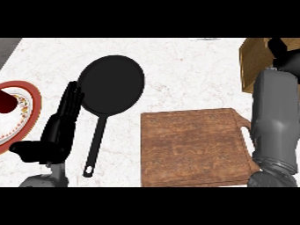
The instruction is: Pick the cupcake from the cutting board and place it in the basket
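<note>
My right hand [288, 55] is out over the basket [253, 66], but I can't tell whether it's curled or what it holds. The cupcake is hidden from me, and the cutting board [194, 147] is bare. If I let go off-centre, it could tip over the basket's rim. My left hand [58, 127] rests open by the pan [110, 88].

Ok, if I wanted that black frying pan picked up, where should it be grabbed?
By its long thin handle, which points back toward the robot. Probably come from the left, where the open left hand rests beside it.
</note>
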`<action>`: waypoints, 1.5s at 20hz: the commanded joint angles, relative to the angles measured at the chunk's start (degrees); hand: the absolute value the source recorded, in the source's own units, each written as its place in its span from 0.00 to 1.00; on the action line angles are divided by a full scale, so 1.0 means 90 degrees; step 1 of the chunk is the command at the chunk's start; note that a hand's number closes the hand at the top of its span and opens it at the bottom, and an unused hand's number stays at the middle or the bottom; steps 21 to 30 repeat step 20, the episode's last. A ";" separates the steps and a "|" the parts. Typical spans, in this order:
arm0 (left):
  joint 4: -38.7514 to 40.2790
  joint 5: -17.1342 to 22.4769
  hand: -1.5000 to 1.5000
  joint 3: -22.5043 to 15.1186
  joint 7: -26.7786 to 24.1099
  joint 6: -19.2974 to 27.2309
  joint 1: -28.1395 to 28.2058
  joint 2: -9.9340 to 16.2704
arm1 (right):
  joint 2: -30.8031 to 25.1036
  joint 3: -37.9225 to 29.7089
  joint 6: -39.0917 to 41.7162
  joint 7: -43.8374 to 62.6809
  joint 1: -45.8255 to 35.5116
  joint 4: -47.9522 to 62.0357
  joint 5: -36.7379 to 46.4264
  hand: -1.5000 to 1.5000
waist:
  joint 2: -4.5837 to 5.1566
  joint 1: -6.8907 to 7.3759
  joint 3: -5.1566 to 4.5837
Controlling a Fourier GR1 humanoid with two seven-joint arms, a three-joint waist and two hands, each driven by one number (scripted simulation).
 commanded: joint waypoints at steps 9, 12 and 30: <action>0.0118 0.0017 0.50 0.0068 0.0070 -0.0064 -0.0031 0.0068 | 0.0000 -0.0201 -0.0084 0.1519 -0.0113 -0.1488 0.0824 0.00 | -0.0064 0.0042 0.0026; 0.0201 -0.0019 0.50 0.0036 0.0249 0.0039 -0.0328 -0.0033 | 0.0000 0.0146 -0.0035 0.1518 -0.0334 -0.1748 0.0938 0.00 | -0.0097 0.0048 0.0022; 0.0193 0.0021 0.50 -0.0029 0.0142 -0.0085 -0.0162 -0.0037 | 0.0000 0.1170 0.0384 0.1521 -0.0289 -0.1738 0.0572 0.00 | -0.0152 0.0161 0.0022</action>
